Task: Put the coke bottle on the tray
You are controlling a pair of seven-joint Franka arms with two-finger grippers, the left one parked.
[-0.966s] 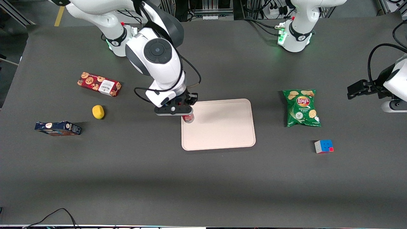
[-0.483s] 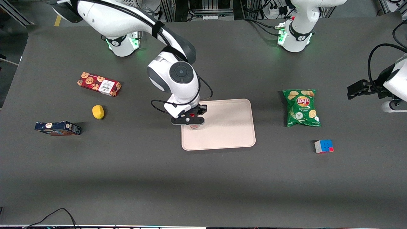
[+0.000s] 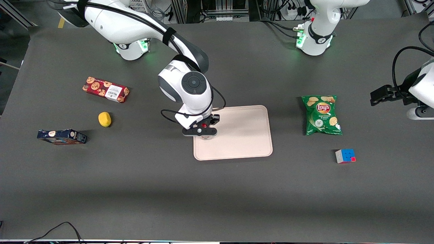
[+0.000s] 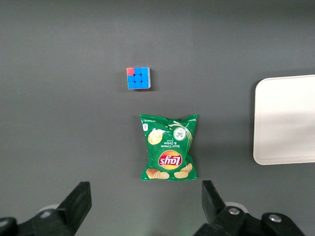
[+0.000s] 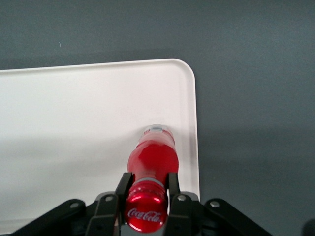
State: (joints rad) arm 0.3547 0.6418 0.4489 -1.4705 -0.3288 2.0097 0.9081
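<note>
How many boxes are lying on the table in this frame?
2. The red cookie box and the dark blue box, both toward the working arm's end; the gripper holds the coke bottle over the tray.

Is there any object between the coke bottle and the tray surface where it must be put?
Nothing visible. The gripper holds the coke bottle by its neck, above bare tray near its rim.

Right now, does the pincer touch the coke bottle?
Touching. The right wrist view shows the pincer with both fingers pressed against the neck of the coke bottle, which stands over the tray.
</note>
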